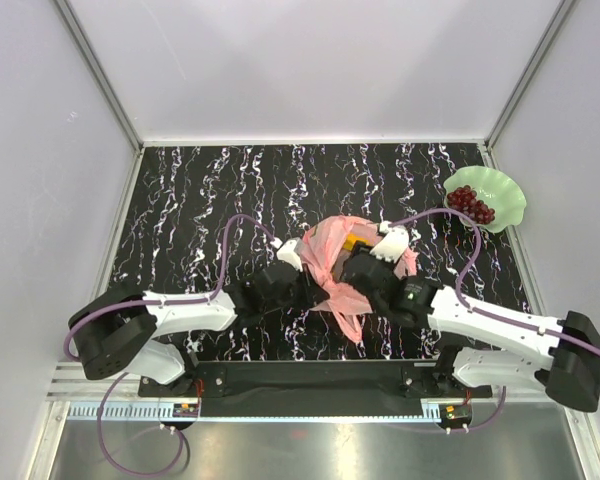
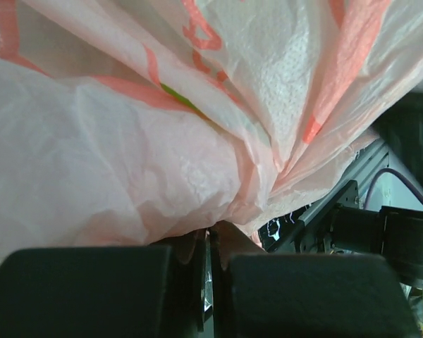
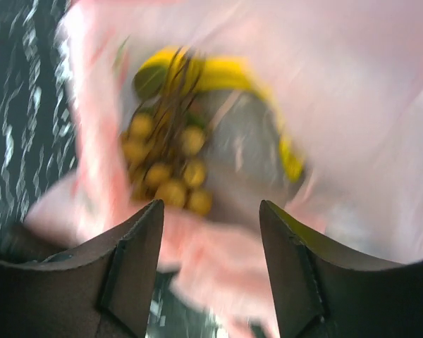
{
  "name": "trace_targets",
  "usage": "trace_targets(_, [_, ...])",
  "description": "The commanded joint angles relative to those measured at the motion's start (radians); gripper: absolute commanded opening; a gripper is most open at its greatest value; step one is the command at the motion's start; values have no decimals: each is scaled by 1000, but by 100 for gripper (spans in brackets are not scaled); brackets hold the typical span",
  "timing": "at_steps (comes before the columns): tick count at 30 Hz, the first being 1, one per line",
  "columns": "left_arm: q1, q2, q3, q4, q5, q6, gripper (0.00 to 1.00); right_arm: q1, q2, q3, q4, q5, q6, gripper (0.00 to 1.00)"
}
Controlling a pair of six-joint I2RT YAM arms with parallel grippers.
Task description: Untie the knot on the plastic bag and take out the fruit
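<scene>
Orange-red print is running across the plastic bag (image 2: pixel 162 141) in the left wrist view, but only broken strokes are showing among the creases, and nothing is reading as a word. The bag is lying at the centre of the top view on the marbled black table (image 1: pixel 200 190). The arms there are hiding much of it.

The left gripper (image 2: pixel 213 264) is pinching a gathered fold at the bottom of its frame, fingers pressed together. The right gripper (image 3: pixel 211 211) is hovering spread wide over the bag's mouth. Its view is blurred, yet yellow bananas (image 3: pixel 218 74) and small brown round fruits (image 3: pixel 166 165) are showing inside. Dark red grapes (image 1: pixel 471 204) are sitting on the green plate (image 1: pixel 508 190) at upper right.
</scene>
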Motion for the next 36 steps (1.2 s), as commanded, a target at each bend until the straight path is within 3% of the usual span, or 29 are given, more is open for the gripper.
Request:
trace_targets(1, [-7,-10,17,-3,-37,10,0,-114,39,-39,221,-85,-88,64])
trace_targets(10, [-7,-32,42,-46,-54,27,0,-180,237,-57,515,-258,-165,64])
trace_targets(19, [-8,-45,60,-89,-60,44,0,-220,453,-56,713,-141,-137,67])
trace_targets(27, [-7,-48,51,-101,-63,47,0,-259,605,-22,891,-162,-191,67])
trace_targets(30, [-7,-47,50,-106,-62,47,0,-263,616,-36,974,-180,-205,59])
trace_targets(36, [-5,-53,51,-123,-77,51,0,-263,529,-101,1057,-203,-248,20])
